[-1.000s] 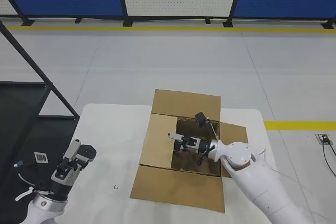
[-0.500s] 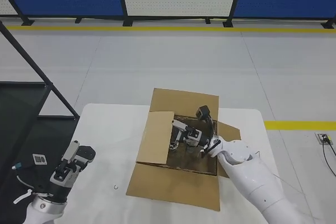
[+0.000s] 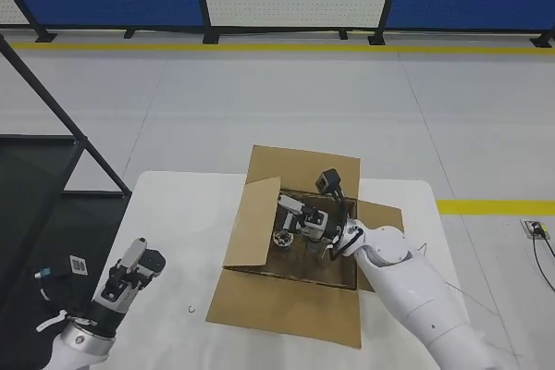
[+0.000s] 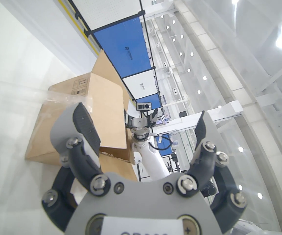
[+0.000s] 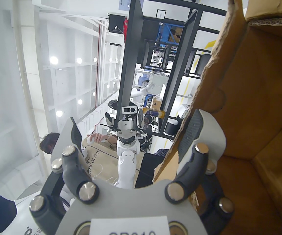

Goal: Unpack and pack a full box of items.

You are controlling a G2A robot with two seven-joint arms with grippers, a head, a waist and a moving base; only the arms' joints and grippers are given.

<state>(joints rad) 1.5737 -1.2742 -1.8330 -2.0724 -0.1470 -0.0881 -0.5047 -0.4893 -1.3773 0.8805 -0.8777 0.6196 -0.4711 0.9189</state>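
Found right gripper (image 5: 135, 118) spread wide, clamped on nothing — raised flap (image 5: 204, 86) of the cardboard box (image 3: 287, 314) passing between its jaws, close by one finger. Found left gripper (image 4: 141, 113) wide apart too, empty — box well ahead of its jaws.

Pale grey glossy floor (image 3: 259, 102) fills the upper frame, a yellow painted line (image 3: 259, 46) crossing it below blue and white partition panels (image 3: 111, 11). A black metal rack (image 3: 28, 185) stands at left.
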